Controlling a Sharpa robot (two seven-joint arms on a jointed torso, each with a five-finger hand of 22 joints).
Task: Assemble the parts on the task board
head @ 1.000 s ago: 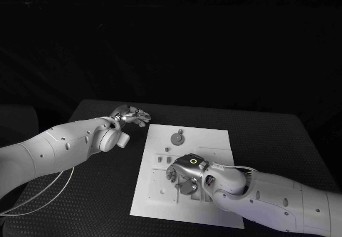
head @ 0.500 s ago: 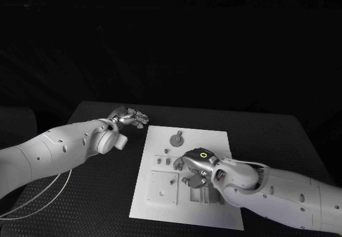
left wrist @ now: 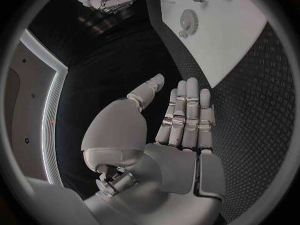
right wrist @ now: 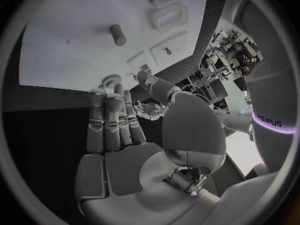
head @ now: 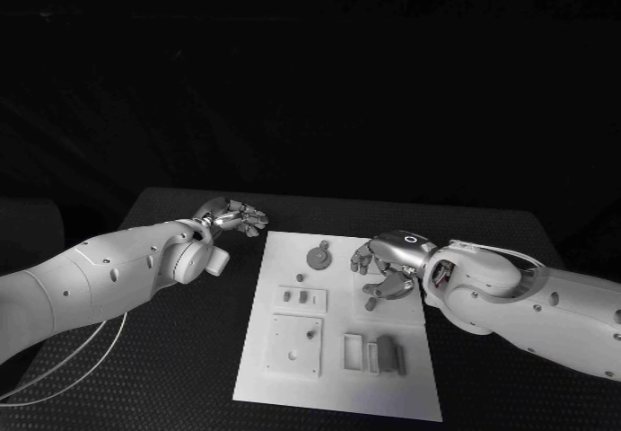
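The white task board (head: 404, 382) lies in the middle of the table. On it are a round gear-like part (head: 319, 258) at the far end, a short peg (head: 371, 303) lying loose, and a square block (head: 295, 346) nearer me. My right hand (head: 386, 265) hovers over the board's right side, just beyond the peg, holding nothing. In the right wrist view its fingers (right wrist: 112, 122) stretch out straight, with the peg (right wrist: 117, 35) on the board (right wrist: 69, 50) ahead. My left hand (head: 236, 216) stays off the board's far left corner, its fingers (left wrist: 186, 117) straight and empty.
Dark rounded pieces lie beside open trays near the board's front right. Two small parts (head: 296, 295) sit in a recessed panel left of the peg. Black textured table (head: 492, 242) surrounds the board on all sides.
My right hand has lifted from the board's near middle and moved toward its far right, uncovering the trays and the peg. The left hand has hardly moved.
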